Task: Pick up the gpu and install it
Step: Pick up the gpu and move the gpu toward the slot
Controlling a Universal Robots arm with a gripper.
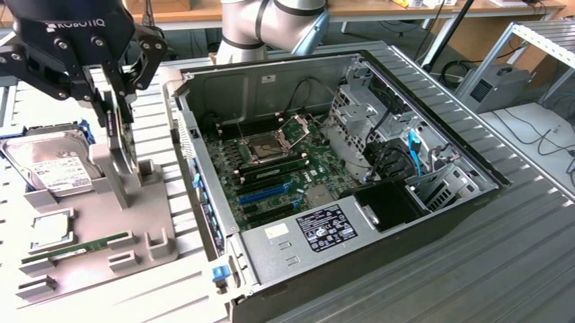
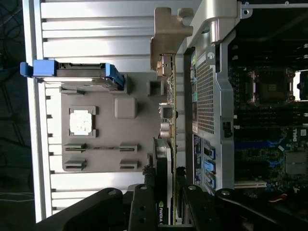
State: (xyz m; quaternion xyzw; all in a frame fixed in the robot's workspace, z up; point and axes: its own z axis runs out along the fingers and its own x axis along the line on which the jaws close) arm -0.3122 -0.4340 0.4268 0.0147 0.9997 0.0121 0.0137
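The gpu (image 1: 126, 151) hangs on edge from my gripper above the grey holder (image 1: 117, 195), at the exterior view's left. I see it edge-on, a thin dark card with a green board face. My gripper (image 1: 120, 111) hangs over it from above, with one finger on each face of the card's upper part. In the wrist view the gpu (image 2: 168, 120) runs straight out from between my fingers (image 2: 148, 183), which press against its black cooler side and its board side. My gripper (image 2: 165, 178) is shut on the card, which is lifted out of the holder.
An open PC case (image 1: 341, 168) lies beside the holder, motherboard up, with a blue expansion slot (image 1: 263, 195) and a silver-grey power supply (image 1: 328, 229). On the holder lie a silver hard drive (image 1: 54, 165), a CPU (image 1: 50, 232) and a RAM stick (image 1: 77, 250). The arm's base (image 1: 260, 27) stands behind the case.
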